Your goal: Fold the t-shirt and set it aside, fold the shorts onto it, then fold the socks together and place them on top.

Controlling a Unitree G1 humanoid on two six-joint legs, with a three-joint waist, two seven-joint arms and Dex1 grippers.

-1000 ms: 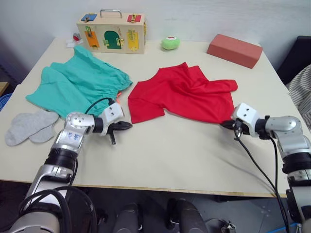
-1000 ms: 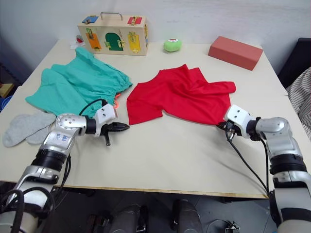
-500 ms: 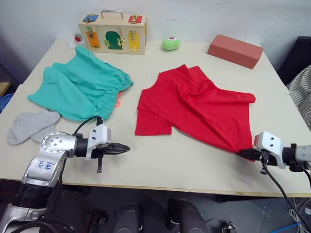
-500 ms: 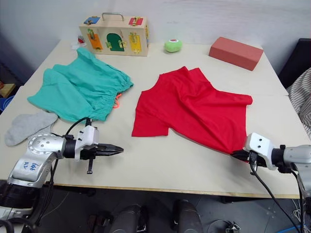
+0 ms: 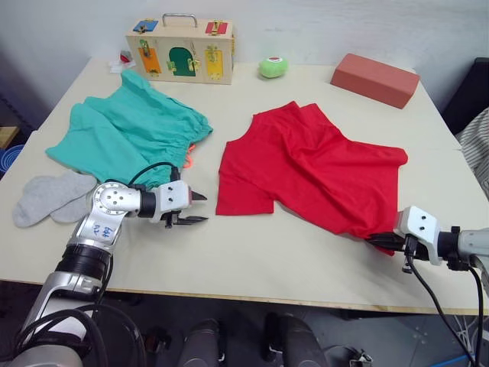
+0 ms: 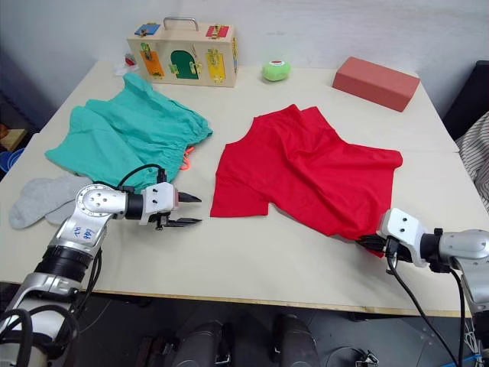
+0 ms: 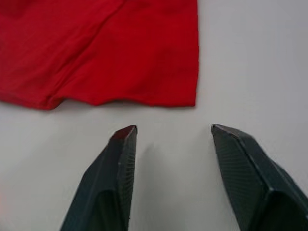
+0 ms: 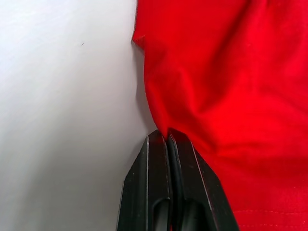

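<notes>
1. Two grippers sit low at the near edge of the table point(image 5: 252, 260); our right gripper point(image 6: 365, 245) has its fingers pressed together on the near-right corner of the t-shirt point(image 5: 313, 164), the red cloth pinched between them in the right wrist view.
2. Our left gripper point(image 5: 197, 208) has its fingers apart and holds nothing; it points right toward the t-shirt's near-left corner, which lies just beyond the fingertips across a strip of bare table; in the left wrist view that hem runs crosswise to the fingers.
3. We judge the left arm the nearer one for that free corner, and the coming move a short reach to the right to take it.
4. The t-shirt lies spread right of centre, its long axis running from near-right to far-left, still unfolded.
5. The socks point(image 5: 50, 197) lie at the near left; the shorts point(image 5: 126, 134) beyond them at the far left, apart from the shirt.
6. Farthest off stand a wooden latch box point(image 5: 182, 48), a green ball point(image 5: 273, 66) and a red block point(image 5: 374, 78).
</notes>
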